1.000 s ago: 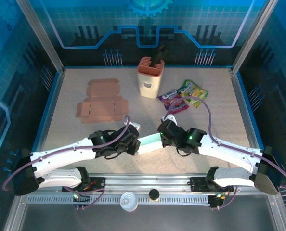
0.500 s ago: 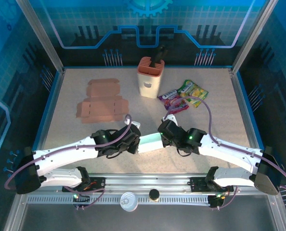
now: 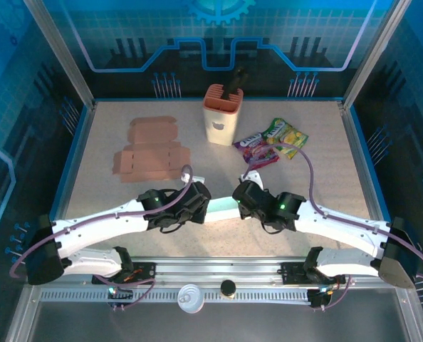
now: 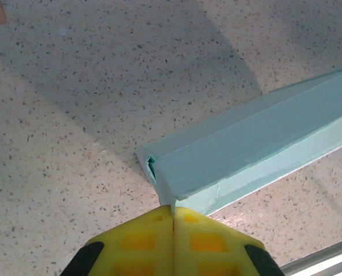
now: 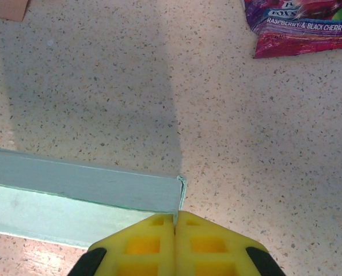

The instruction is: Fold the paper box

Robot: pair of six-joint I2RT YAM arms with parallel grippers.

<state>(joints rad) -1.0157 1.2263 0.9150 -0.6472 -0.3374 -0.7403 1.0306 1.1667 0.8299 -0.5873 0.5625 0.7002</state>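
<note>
Well to the left of the long pale green paper box [image 3: 222,206], and farther back, a flat brown cardboard cut-out [image 3: 151,155] lies on the speckled table [image 3: 325,171]. At the box's left end, the jaws of the left arm [image 3: 105,224] are pressed together, their yellow pads [image 4: 142,238] pinching a thin edge of it. Behind the box stands a salmon plastic holder [image 3: 222,117]. At the box's right end, the jaws of the right arm [image 3: 340,221] pinch its corner likewise. Behind it to the right lie colourful candy bags [image 3: 268,146].

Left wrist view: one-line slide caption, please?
Yellow-padded left gripper shut on one end of a long mint-green paper box over speckled tabletop.
</note>
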